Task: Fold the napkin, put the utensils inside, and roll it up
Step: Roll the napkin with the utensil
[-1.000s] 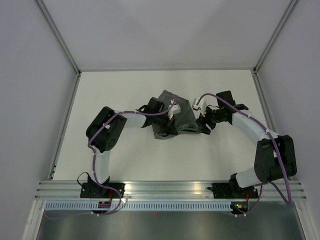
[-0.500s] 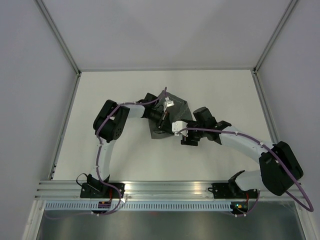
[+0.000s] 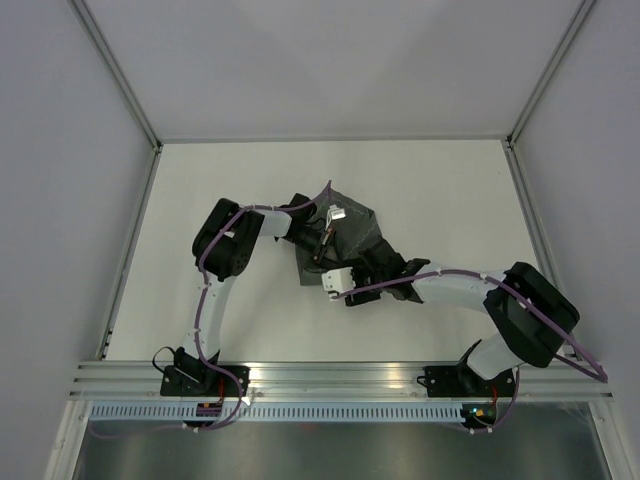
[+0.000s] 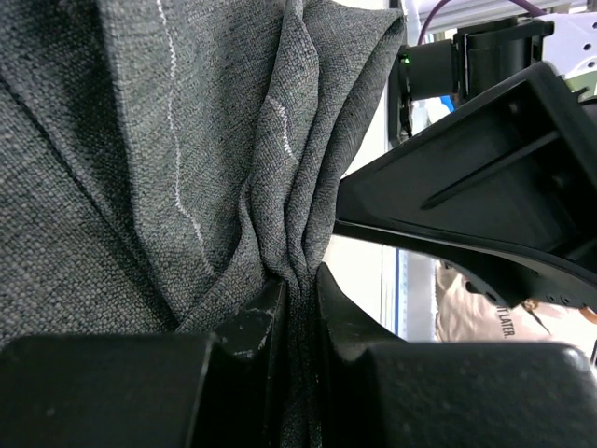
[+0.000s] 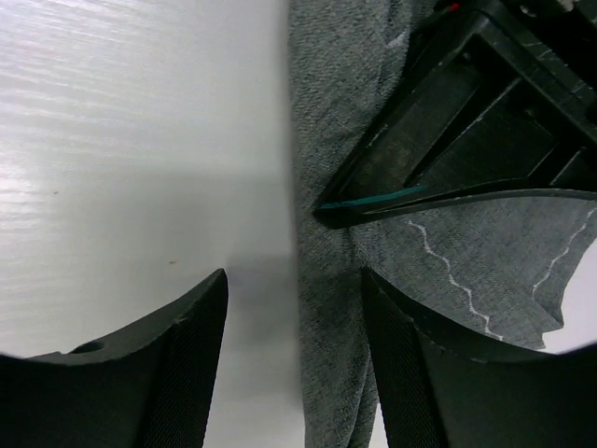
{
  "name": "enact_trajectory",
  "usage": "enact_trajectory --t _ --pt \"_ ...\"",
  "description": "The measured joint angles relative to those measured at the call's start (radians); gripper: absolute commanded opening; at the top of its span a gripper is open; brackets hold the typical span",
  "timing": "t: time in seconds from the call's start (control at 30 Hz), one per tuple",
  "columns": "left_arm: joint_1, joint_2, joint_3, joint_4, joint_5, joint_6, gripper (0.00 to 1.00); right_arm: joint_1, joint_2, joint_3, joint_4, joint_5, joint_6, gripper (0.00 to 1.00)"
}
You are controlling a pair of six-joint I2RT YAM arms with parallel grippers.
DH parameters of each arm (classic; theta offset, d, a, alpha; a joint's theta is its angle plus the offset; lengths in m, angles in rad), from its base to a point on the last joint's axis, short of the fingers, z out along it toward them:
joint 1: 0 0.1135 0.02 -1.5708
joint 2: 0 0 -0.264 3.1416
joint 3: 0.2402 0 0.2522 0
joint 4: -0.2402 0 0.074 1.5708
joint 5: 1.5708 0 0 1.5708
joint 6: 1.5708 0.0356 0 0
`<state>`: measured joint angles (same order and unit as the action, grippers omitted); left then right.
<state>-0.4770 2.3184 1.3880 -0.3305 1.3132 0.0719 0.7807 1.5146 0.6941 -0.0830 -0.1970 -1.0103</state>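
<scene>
The napkin (image 3: 355, 228) lies bunched at the middle of the desk (image 3: 450, 190), its long axis running from 7 to 1 o'clock in the top view. A gathered fold is clenched in the left pincer (image 4: 297, 308). The right pincer (image 5: 294, 308), released, is set astride the 7 o'clock edge, which is judged best taken by that arm.

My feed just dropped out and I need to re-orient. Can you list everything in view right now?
napkin: one, dark grey, bunched up mid-table
teal strip: one, thin, along the left end effector's edge above the napkin; possibly the fork handle, cannot tell
table: one, white, under everything
rail: one, silver, near edge
left end effector: one, black, shut on napkin folds
right end effector: one, black, open over the napkin's edge
</scene>
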Motion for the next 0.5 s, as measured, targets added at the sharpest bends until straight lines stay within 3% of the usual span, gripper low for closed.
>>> enact_trajectory --t 0.37,0.5 --pt "0.0 0.024 0.04 -0.085 0.016 0.01 0.02 0.022 0.05 0.01 0.078 0.048 -0.014 0.55" --pt "0.0 0.028 0.048 -0.113 0.023 0.023 0.02 0.027 0.082 0.037 0.074 0.057 -0.016 0.42"
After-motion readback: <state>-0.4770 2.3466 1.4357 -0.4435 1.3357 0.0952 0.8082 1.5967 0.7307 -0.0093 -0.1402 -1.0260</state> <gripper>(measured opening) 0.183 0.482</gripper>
